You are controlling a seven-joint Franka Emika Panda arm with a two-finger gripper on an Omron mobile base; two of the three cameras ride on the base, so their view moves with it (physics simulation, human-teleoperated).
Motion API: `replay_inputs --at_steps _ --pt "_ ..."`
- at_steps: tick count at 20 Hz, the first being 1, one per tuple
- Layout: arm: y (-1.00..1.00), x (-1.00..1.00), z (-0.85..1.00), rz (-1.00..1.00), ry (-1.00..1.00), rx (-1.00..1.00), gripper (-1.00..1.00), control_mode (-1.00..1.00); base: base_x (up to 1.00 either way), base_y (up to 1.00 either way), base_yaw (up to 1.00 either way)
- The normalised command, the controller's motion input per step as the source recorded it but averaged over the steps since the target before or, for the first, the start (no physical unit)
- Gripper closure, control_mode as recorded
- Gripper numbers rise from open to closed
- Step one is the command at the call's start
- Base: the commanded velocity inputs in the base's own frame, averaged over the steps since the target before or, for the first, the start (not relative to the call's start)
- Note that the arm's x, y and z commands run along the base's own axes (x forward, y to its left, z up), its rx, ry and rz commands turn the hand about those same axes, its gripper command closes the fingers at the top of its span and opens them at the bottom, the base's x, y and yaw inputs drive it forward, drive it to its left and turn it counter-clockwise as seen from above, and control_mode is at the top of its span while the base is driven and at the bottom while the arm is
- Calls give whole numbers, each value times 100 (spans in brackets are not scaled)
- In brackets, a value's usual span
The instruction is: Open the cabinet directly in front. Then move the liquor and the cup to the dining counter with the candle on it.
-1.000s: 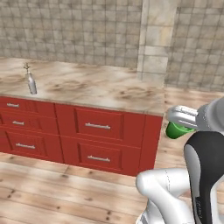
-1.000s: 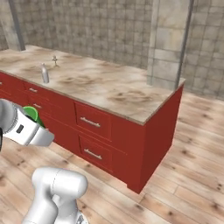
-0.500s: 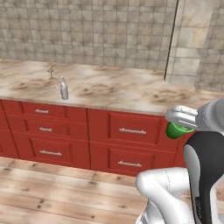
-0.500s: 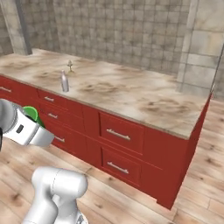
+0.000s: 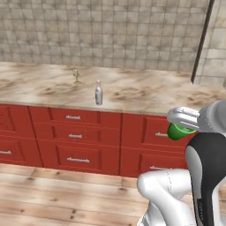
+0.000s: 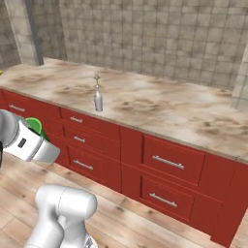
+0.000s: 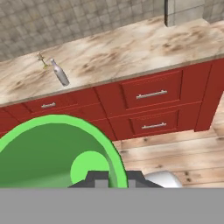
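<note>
I have the gripper (image 5: 180,126) pinched on the cup (image 5: 177,131), whose green rim (image 7: 57,148) sits right against the hand camera, held off the floor in front of the red drawer fronts. Ahead of it and higher, on the dining counter (image 5: 145,99), the liquor (image 5: 99,93) stands upright near the front edge. The candle (image 5: 76,75) stands just behind the bottle, closer to the tiled wall.

A kitchen: marble-topped dining counter (image 5: 145,102), red drawers (image 6: 167,162) with silver handles, tiled wall (image 5: 110,31).
</note>
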Motion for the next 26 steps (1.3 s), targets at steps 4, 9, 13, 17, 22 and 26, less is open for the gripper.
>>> replay_inputs --at_steps 4,9,13,17,22,26 --pt "0 0 0 0 0 0 100 100 21 100 -12" --pt "0 0 0 0 0 0 100 100 34 100 -12" --pt "0 0 0 0 0 0 100 100 42 100 -11" --pt "0 0 0 0 0 0 100 100 47 100 -11" --pt "0 0 0 0 0 0 100 100 76 100 -17" --pt "0 0 0 0 0 0 100 100 93 7 -7"
